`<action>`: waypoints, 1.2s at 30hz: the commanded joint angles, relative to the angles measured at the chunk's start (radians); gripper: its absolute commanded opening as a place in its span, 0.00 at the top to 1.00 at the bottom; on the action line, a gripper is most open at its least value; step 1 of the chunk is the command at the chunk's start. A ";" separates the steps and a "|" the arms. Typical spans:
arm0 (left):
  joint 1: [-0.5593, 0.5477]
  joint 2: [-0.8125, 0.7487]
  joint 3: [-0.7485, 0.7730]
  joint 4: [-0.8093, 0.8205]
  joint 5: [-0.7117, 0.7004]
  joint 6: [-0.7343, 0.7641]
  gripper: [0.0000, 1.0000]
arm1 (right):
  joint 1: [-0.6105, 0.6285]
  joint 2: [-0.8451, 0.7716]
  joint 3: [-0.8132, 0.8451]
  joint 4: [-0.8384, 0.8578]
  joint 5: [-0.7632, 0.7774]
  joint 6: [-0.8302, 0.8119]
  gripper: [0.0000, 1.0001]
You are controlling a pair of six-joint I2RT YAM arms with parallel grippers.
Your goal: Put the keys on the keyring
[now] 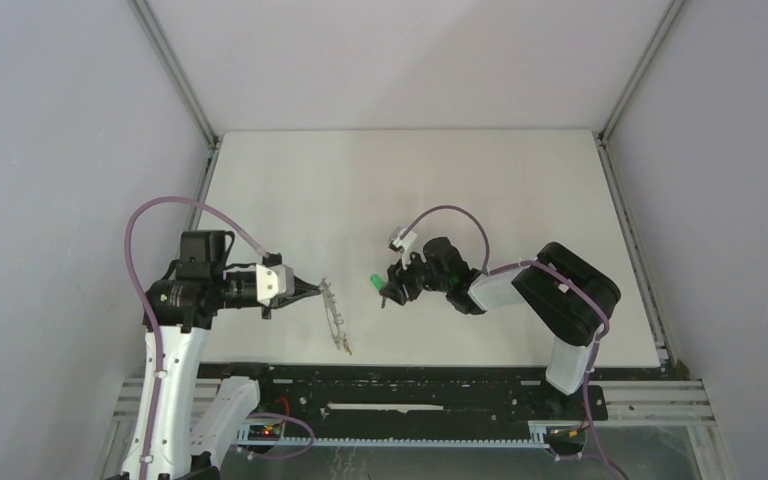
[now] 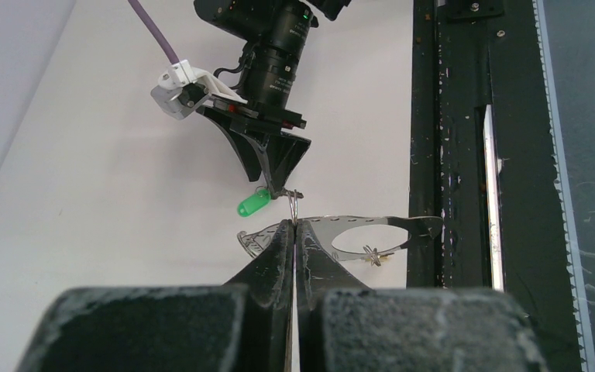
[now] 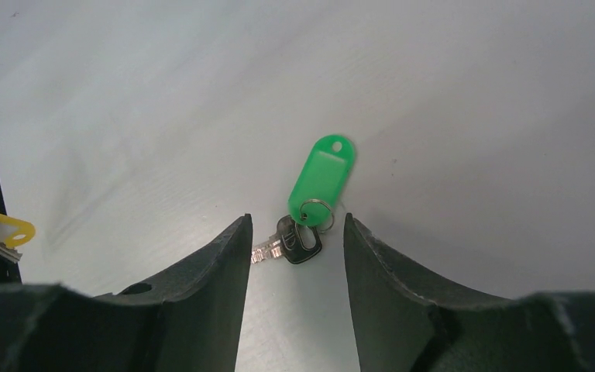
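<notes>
- Clamps the keyring (image 1: 335, 315) (image 2: 349, 223) by its rim in the left gripper (image 1: 318, 290) (image 2: 294, 226), fingers pressed tight together on the thin grey edge, left of centre in the top view
- Holds that ring turned on edge, so it reads as a narrow sliver running from the gripper tips down toward the black rail at the bottom of the top view; cannot tell whether its lower end touches the worktop (image 1: 410, 190)
- Shows the yellow key (image 1: 345, 347) (image 3: 12, 230) at the ring's lower end in the top view and at the left edge of the right wrist view; cannot tell whether it is threaded on
- Holds the right gripper (image 1: 388, 293) (image 3: 296, 221) part open at the centre of the top view, jaws apart and gripping nothing
- Finds the green key (image 1: 373, 284) (image 2: 253, 204) (image 3: 321, 178) apparently lying flat on the worktop at the centre of the right wrist view, dark metal head and small split ring in the gap between the fingertips, green tag pointing toward the upper centre
- Touches neither finger with that key
- Sets a clear gap between green key and keyring in the top view, key to the right
</notes>
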 commanded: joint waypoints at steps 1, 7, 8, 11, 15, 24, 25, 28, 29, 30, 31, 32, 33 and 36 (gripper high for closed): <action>-0.004 -0.003 -0.014 0.026 0.057 -0.015 1.00 | -0.019 0.022 0.034 0.068 -0.027 0.003 0.44; -0.004 -0.002 -0.009 0.027 0.059 -0.017 1.00 | -0.028 0.052 0.034 0.059 -0.041 -0.007 0.44; -0.004 -0.003 -0.008 0.027 0.058 -0.018 1.00 | -0.028 0.057 0.034 0.058 -0.047 -0.011 0.45; -0.004 -0.003 -0.005 0.027 0.053 -0.017 1.00 | -0.026 0.071 0.034 0.055 -0.062 -0.019 0.48; -0.004 0.000 0.001 0.027 0.045 -0.019 1.00 | -0.020 0.080 0.034 0.045 -0.079 -0.030 0.57; -0.004 0.000 0.000 0.036 0.041 -0.024 1.00 | -0.008 0.051 0.034 -0.008 -0.067 -0.057 0.74; -0.004 -0.001 -0.001 0.040 0.042 -0.026 1.00 | -0.008 0.048 0.034 -0.010 -0.065 -0.063 0.76; -0.004 -0.003 -0.002 0.045 0.040 -0.032 1.00 | -0.006 0.037 0.034 -0.017 -0.064 -0.068 0.89; -0.004 -0.003 -0.002 0.045 0.040 -0.032 1.00 | -0.005 0.033 0.034 -0.018 -0.063 -0.069 0.96; -0.004 -0.003 -0.004 0.047 0.040 -0.033 1.00 | -0.005 0.027 0.034 -0.019 -0.059 -0.071 1.00; -0.004 -0.003 -0.005 0.048 0.040 -0.035 1.00 | -0.005 0.022 0.034 -0.021 -0.057 -0.071 1.00; -0.004 -0.003 -0.005 0.049 0.040 -0.036 1.00 | -0.004 0.015 0.034 -0.022 -0.060 -0.072 1.00; -0.004 -0.003 -0.006 0.050 0.040 -0.038 1.00 | -0.004 0.009 0.034 -0.025 -0.065 -0.076 1.00; -0.004 -0.003 -0.006 0.051 0.042 -0.043 1.00 | 0.000 -0.032 0.034 -0.048 -0.072 -0.083 1.00</action>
